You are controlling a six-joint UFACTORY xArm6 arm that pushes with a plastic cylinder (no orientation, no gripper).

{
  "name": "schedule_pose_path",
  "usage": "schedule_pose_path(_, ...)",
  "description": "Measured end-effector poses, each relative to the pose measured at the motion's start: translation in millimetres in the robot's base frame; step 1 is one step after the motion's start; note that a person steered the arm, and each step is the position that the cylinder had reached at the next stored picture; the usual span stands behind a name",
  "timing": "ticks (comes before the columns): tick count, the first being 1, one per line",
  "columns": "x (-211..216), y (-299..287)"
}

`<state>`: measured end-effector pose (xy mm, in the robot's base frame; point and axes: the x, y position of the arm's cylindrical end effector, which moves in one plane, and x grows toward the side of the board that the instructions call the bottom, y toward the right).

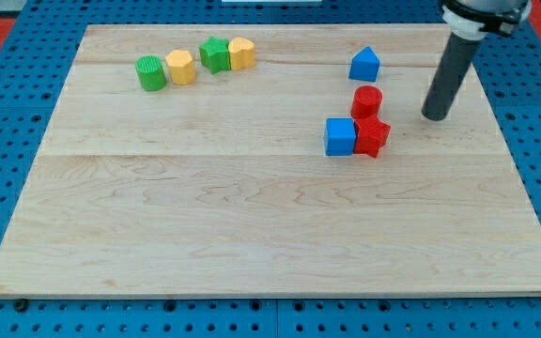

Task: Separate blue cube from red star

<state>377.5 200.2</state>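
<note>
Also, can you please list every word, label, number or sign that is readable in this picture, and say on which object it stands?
None: no readable text shows anywhere.
The wooden board is plain wood.
The blue cube, red star and the other blocks bear no marks.
The dark rod ending in my tip has no label in view.

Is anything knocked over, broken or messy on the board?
No, nothing stands out. All the blocks sit flat on the wooden board, none tipped or broken. The blue cube is pressed right against the red star, which is simply the starting state. My tip rests to the view's right of them, touching neither.
</note>
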Motion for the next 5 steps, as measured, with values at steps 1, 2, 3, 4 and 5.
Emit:
schedule_pose_path(1,-10,-62)
schedule_pose_path(2,-17,-121)
schedule_pose_path(3,-17,-136)
schedule_pose_path(4,-2,-115)
schedule_pose_path(5,2,-93)
